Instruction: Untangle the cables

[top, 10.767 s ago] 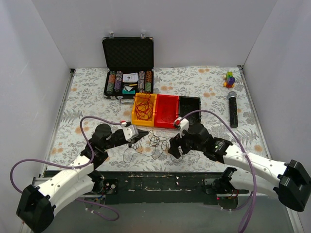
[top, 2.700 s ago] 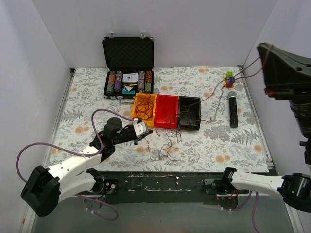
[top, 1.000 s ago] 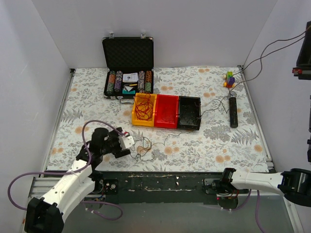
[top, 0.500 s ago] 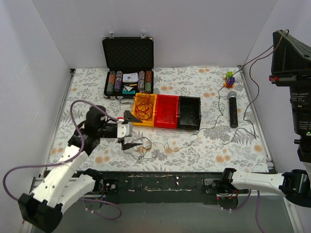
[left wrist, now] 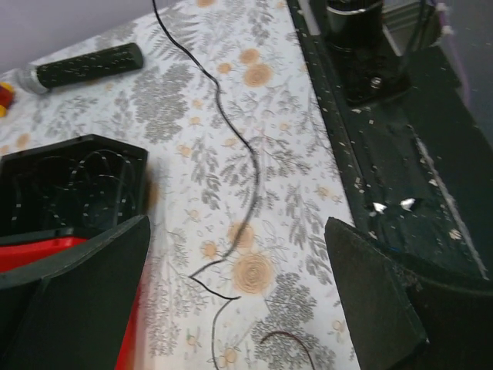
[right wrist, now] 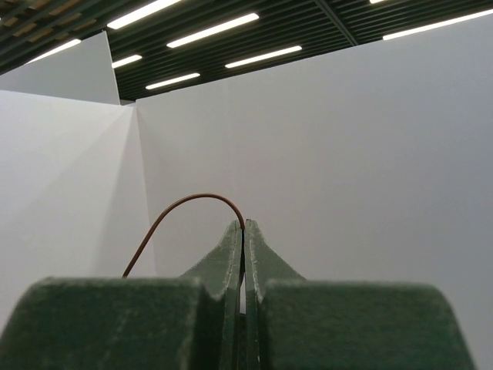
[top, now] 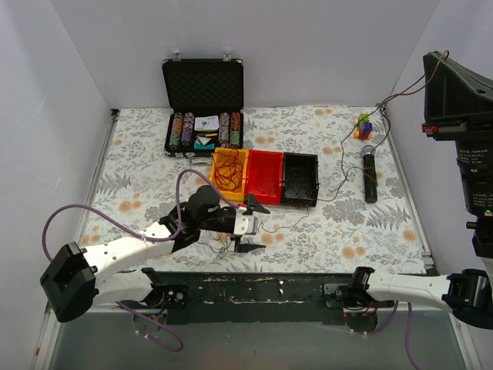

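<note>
The cables are found in several places. A bundle of red and orange wires [top: 226, 173] is laid in the orange bin [top: 213, 179], and a few thin strands are seen in the red bin [top: 269, 165] beside it. One long brown wire [left wrist: 254, 162] is stretched from the table [top: 347, 231], past the black bin [top: 300, 202] and the microphone [top: 369, 173], up to the right gripper [right wrist: 243, 225], which is clamped on it partway along and raised high at the right. A small knot of loops [top: 227, 240] is left on the table, just beside the left gripper [top: 253, 226], whose jaws are spread wide and hold nothing. The task is judged to be well under way: some wires appear sorted, one is being drawn free, and the last loops remain to be separated.
</note>
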`<state>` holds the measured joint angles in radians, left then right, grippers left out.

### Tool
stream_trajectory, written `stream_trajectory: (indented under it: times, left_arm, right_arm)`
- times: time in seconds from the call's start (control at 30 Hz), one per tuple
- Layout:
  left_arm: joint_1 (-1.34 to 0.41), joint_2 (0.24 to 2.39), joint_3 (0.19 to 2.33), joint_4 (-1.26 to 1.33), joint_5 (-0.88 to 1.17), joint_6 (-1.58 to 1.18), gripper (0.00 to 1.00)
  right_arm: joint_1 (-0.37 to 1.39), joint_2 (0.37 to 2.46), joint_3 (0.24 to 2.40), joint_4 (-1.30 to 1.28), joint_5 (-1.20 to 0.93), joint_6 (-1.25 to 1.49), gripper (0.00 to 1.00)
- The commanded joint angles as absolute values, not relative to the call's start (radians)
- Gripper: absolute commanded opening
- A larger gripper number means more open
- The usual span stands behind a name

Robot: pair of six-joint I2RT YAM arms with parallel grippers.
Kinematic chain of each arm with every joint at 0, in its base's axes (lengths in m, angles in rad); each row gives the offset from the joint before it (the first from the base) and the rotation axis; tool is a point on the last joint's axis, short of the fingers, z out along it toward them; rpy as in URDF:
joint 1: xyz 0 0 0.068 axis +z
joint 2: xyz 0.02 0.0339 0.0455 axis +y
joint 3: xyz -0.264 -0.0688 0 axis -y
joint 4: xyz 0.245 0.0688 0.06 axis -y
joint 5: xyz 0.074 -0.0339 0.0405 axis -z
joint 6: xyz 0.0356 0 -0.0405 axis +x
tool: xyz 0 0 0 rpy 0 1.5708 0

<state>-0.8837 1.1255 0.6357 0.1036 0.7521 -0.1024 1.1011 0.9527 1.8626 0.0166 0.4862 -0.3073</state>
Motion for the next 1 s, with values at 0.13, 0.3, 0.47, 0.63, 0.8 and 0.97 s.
stream_trajectory:
  times: [0.13,0.3,0.47,0.63,0.8,0.97]
  left_arm:
    - [-0.936,1.129,0.603,0.365,0.623,-0.173,0.98]
    - [-0.962,1.155,0.621,0.354,0.667,-0.182,0.0]
    - [-0.959,1.118,0.624,0.183,0.637,-0.068,0.0]
    - [-0.891,1.013,0.522,-0.045,0.632,0.172,0.0]
    - [-0.861,0.89,0.397,-0.195,0.623,0.434,0.0]
    - [-0.859,0.871,0.379,-0.207,0.626,0.396,0.0]
  right_arm:
    - [1.106,0.95,1.871,0.025,0.456,-0.284,0.01]
    - [1.106,0.948,1.861,0.025,0.454,-0.284,0.01]
    - [1.106,0.971,1.868,0.003,0.511,-0.34,0.01]
    - [1.106,0.997,1.897,0.061,0.624,-0.506,0.01]
    - [1.109,1.06,2.047,0.055,0.664,-0.633,0.01]
    - [1.112,1.06,2.023,0.119,0.693,-0.684,0.01]
